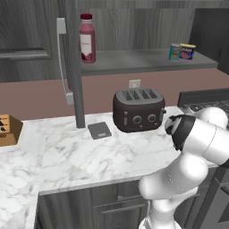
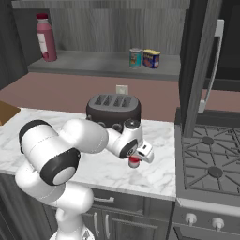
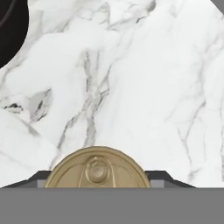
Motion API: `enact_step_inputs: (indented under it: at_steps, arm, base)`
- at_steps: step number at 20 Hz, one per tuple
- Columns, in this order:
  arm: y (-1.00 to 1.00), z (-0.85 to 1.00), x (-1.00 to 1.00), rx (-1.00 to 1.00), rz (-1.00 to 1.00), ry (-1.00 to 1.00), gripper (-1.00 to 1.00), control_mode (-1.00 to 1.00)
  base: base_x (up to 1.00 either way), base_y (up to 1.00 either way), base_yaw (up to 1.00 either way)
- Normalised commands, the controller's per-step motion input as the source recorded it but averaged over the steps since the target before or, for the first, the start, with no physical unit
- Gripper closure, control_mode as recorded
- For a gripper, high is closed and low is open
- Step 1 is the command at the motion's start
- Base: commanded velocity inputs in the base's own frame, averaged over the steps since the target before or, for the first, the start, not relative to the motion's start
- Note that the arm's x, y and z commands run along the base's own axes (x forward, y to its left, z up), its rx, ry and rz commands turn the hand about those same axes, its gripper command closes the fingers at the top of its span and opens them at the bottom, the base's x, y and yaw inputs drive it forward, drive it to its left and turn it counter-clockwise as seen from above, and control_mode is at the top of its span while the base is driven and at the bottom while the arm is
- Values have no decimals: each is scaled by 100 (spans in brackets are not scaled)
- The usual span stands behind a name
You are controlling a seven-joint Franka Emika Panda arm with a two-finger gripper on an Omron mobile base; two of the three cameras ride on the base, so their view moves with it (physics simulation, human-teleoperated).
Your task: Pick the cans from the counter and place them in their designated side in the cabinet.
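Red can's (image 3: 97,169) tan top between the gripper (image 2: 135,161) fingers, jaws clamped on it just above the marble counter (image 2: 112,171), toaster (image 2: 113,109) behind, teal can (image 2: 135,57) on cabinet shelf (image 2: 93,63).

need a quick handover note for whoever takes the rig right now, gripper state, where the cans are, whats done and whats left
Gripper: down at the red can on the counter, in front of the toaster. In the hand view the can's tan top sits between the finger tips; whether they are shut on it cannot be told.
Teal can: already on the cabinet shelf, right part, next to the blue tin. The dark-red bottle stands at the shelf's left end.
Done: teal can placed.
Left: secure the red can, lift it and probably set it by the teal one.
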Motion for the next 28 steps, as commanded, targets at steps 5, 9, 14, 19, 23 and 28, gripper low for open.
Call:
enact_step_inputs:
  at_steps: [5,9,14,19,23,28]
  arm:
    - [-7,14,-1,3,0,0,100,-100]
    - [-4,44,0,3,0,0,100,-100]
    - [0,57,0,0,0,0,100,-100]
    - [0,52,0,0,0,0,100,-100]
    - [0,42,0,0,0,0,100,-100]
    - [0,41,0,0,0,-2,100,-100]
  base:
    - [0,0,0]
    - [0,0,0]
    - [0,0,0]
    - [0,0,0]
    - [0,0,0]
    - [0,0,0]
